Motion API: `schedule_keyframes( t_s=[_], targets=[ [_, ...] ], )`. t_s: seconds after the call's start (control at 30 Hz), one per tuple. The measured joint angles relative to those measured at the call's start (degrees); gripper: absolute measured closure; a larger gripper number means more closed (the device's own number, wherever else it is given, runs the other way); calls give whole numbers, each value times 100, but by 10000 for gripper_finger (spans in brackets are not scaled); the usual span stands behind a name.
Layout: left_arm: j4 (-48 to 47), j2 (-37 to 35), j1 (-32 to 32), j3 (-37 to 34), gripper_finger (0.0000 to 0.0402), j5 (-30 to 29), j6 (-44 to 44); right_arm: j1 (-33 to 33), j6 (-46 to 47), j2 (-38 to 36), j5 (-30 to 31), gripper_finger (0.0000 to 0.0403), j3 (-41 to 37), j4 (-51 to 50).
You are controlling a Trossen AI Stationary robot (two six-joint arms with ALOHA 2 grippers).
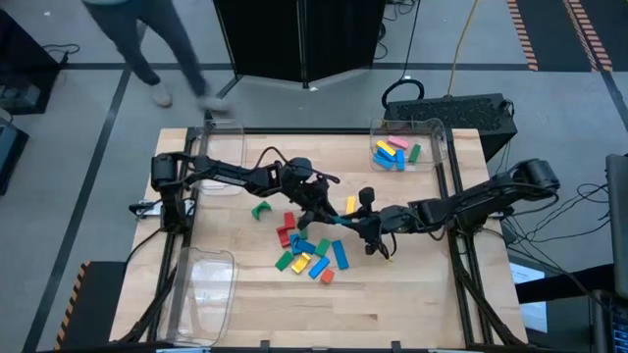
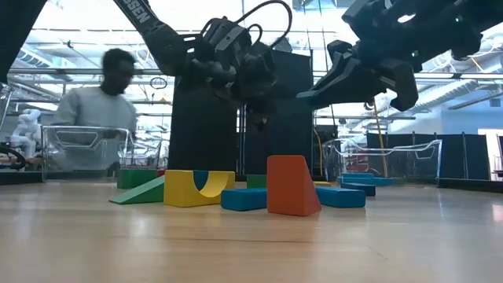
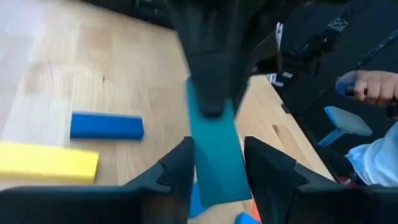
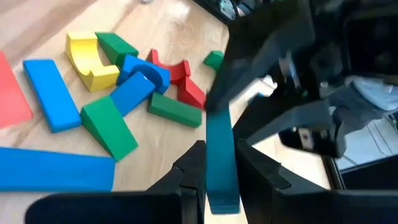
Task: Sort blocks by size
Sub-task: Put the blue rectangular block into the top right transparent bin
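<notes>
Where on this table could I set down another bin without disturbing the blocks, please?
Bare wood lies along the front edge between the empty front-left bin and the right rail, and at the back between the two rear bins. The middle is crowded: the loose blocks cluster there, and both grippers meet above them on a teal bar.

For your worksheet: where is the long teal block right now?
The long teal block hangs mid-table above the block pile, between the left gripper and right gripper.

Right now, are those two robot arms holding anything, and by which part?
Yes: one teal bar block, gripped at both ends. The left gripper clamps one end between its jaws, the right gripper the other, above the table.
</notes>
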Motion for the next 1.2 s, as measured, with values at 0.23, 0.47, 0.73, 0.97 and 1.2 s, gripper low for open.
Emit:
schedule_keyframes(
  t_s=[0.23, 0.47, 0.73, 0.97, 1.2],
  targets=[
    [261, -15, -9, 14, 195, 65, -73, -9, 123, -307, 78, 340, -4, -422],
    [409, -18, 77, 14, 185, 162, -366, -7, 247, -551, 442, 343, -7, -888],
    [-450, -613, 133, 12, 185, 35, -39, -246, 450, -978, 898, 343, -7, -1702],
    [-1866, -1295, -35, 10, 185, -1466, 826, -696, 610, -1547, 1170, 343, -7, -2194],
    [-2381, -1452, -231, 10, 185, -2695, 966, -1439, 971, -2161, 1128, 344, -7, -2606]
  ],
)
